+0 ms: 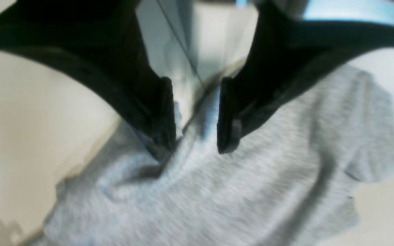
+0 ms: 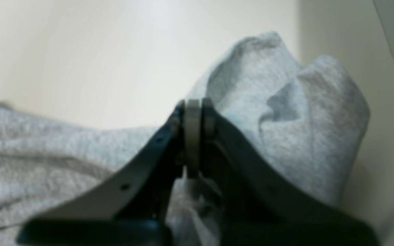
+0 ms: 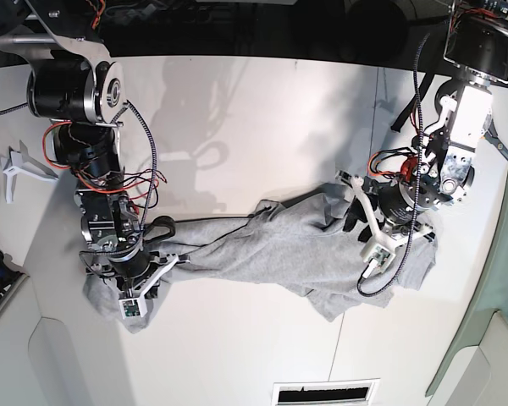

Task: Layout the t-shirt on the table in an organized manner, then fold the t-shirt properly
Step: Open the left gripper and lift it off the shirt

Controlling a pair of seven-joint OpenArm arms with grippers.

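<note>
t-shirt (image 3: 271, 249): stretched crumpled across the table (image 3: 237, 127), between both grippers.
left gripper (image 1: 197, 136): jaws parted, cloth just under the tips.
right gripper (image 2: 193, 136): clamped on a shirt fold.

Rumpled grey t-shirt (image 3: 271, 245) stretched across white table (image 3: 262, 118)

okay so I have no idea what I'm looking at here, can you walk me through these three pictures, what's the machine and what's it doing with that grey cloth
It is a robot with two arms. The overhead picture shows both over a white table, with a grey t-shirt stretched out, rumpled, between them. The other two pictures come from small cameras on each arm's wrist, looking along its jaws. The right gripper has its jaws shut, pinching a bunch of the shirt. The left gripper has its jaws apart over the cloth, gripping nothing. Both close-ups are blurred.
</note>
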